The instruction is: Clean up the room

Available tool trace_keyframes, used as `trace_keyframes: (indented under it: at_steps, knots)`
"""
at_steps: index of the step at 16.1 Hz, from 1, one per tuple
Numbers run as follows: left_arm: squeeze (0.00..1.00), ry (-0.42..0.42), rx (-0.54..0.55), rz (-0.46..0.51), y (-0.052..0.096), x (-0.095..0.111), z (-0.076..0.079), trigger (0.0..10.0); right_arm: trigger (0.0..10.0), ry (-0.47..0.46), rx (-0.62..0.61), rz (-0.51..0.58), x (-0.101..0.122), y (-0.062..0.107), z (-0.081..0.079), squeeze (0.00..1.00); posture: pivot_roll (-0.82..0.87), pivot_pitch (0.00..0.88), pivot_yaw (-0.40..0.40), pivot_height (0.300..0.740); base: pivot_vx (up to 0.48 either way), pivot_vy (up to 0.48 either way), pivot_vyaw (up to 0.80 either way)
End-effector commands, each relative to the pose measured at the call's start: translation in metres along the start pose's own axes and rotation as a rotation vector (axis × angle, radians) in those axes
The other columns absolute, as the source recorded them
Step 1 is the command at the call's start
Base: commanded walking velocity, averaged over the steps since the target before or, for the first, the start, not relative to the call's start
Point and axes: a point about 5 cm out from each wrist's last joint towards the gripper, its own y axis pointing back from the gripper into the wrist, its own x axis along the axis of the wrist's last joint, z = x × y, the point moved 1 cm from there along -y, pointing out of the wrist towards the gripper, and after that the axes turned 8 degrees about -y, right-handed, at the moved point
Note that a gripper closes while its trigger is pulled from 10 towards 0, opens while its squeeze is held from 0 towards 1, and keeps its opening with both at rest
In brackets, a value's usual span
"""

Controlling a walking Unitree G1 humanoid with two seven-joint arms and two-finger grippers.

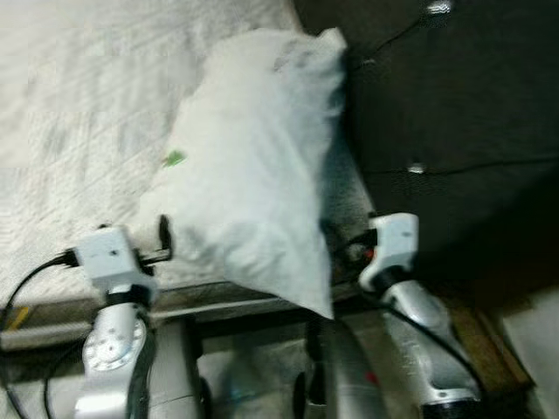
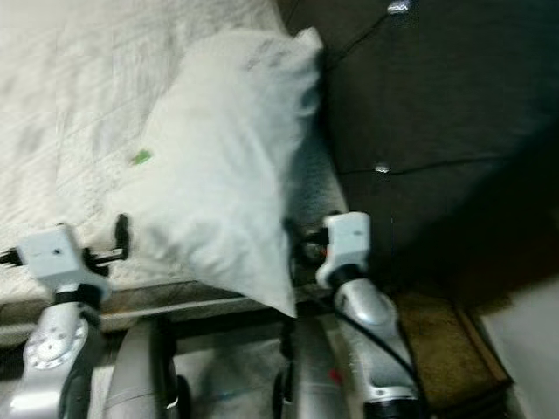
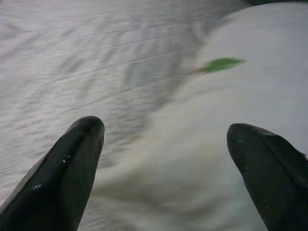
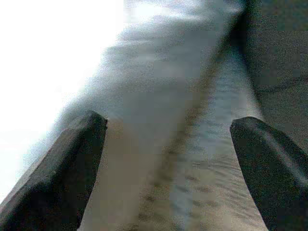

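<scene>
Lying across the centre of the left eye frame is a white pillow [image 1: 249, 166], long axis running from the upper right toward the lower centre, its lower corner overhanging the near edge of the bed [image 1: 79, 113]. The bed's pale quilted cover takes up the upper left of the frame. A small green tag [image 1: 175, 158] sits on the pillow's left side, centre-left of frame. The pillow's right edge lies against or just beside a dark tufted headboard [image 1: 454, 113] that occupies the upper right; contact cannot be confirmed.

Left gripper [image 1: 162, 240]: lower left of frame, at the pillow's lower left edge. In the left wrist view the two black fingers [image 3: 67, 178] are spread wide apart, pillow fabric and tag between and beyond them; nothing clamped.

Right gripper [image 1: 336, 243]: lower centre-right of frame, just beside the pillow's lower right edge, near the headboard. In the right wrist view its fingers [image 4: 62, 173] are likewise spread wide, with pillow, a strip of bed cover and the dark headboard ahead; not closed on anything.

Both silver arms enter from the bottom of the frame. Views are slightly blurred
</scene>
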Motion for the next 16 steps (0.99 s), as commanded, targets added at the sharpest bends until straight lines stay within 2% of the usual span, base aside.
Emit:
trace_keyframes:
  at_steps: [1, 4, 7, 10, 14, 16]
  knots:
    - [0.0, -0.012, 0.006, -0.024, 0.004, -0.005, -0.001, 10.0, 10.0, -0.001, -0.021, -0.02, -0.005, 0.005, 0.007, 0.0, -0.01, 0.222, -0.056, 0.528, 0.0, 0.0, 0.0]
    - [0.0, -0.017, 0.013, -0.02, 0.003, -0.004, -0.001, 10.0, 10.0, -0.008, 0.026, -0.056, -0.007, 0.004, 0.005, 0.0, -0.01, 0.22, -0.054, 0.528, 0.0, 0.0, 0.0]
    - [0.0, -0.017, 0.011, -0.021, 0.002, -0.003, -0.002, 10.0, 10.0, -0.015, 0.092, -0.087, -0.002, -0.002, 0.012, 0.0, -0.01, 0.227, -0.053, 0.528, 0.0, 0.0, 0.0]
    - [0.0, -0.007, -0.003, -0.029, 0.002, -0.004, 0.0, 10.0, 10.0, -0.086, 0.205, -0.107, 0.007, -0.002, 0.008, 0.0, -0.01, 0.227, -0.05, 0.528, 0.0, 0.0, 0.0]
    - [0.0, 0.037, -0.038, -0.023, 0.002, -0.003, 0.005, 10.0, 10.0, -0.29, 0.275, -0.156, 0.008, -0.001, 0.008, 0.0, -0.01, 0.226, -0.037, 0.528, 0.0, 0.0, 0.0]
    - [0.0, 0.058, -0.058, -0.026, 0.002, -0.003, 0.006, 10.0, 10.0, -0.302, 0.326, -0.179, 0.008, 0.001, 0.0, 0.0, -0.01, 0.227, -0.034, 0.528, 0.0, 0.0, 0.0]
